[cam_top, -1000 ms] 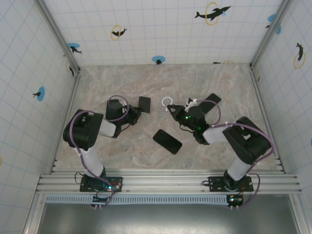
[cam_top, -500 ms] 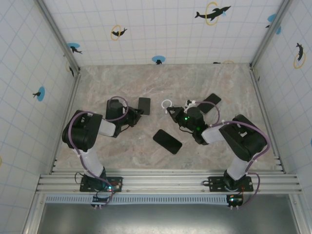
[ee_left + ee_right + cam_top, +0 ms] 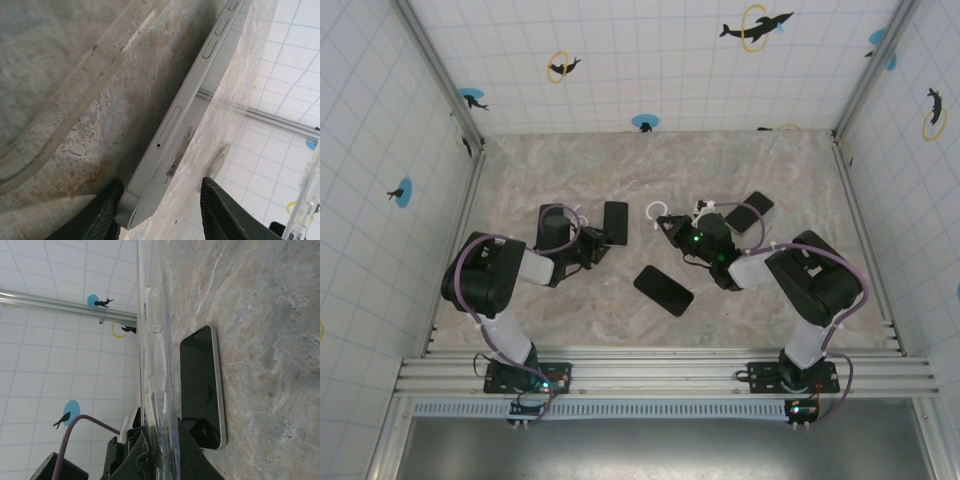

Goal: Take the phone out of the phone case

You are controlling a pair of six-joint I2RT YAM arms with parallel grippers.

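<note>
Currently the left pincer (image 3: pixel 161 200) stands released astride the bare phone (image 3: pixel 175 130), flat on the tabletop (image 3: pixel 260 315); on withdrawal, contact with its corner could drag it. Right pincer (image 3: pixel 162 452) grips the clear case (image 3: pixel 155 340).

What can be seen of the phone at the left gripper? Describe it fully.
The phone is a slim slab with a dark, glossy, unlit face turned up and a silvery, metal-looking frame. Its long edge carries oblong buttons and a SIM tray with a pinhole. It is bare, out of any case, and lies flat on the marbled table. One end sits between the open fingers of the left gripper; one finger is close against a corner, the other stands clear.
</note>
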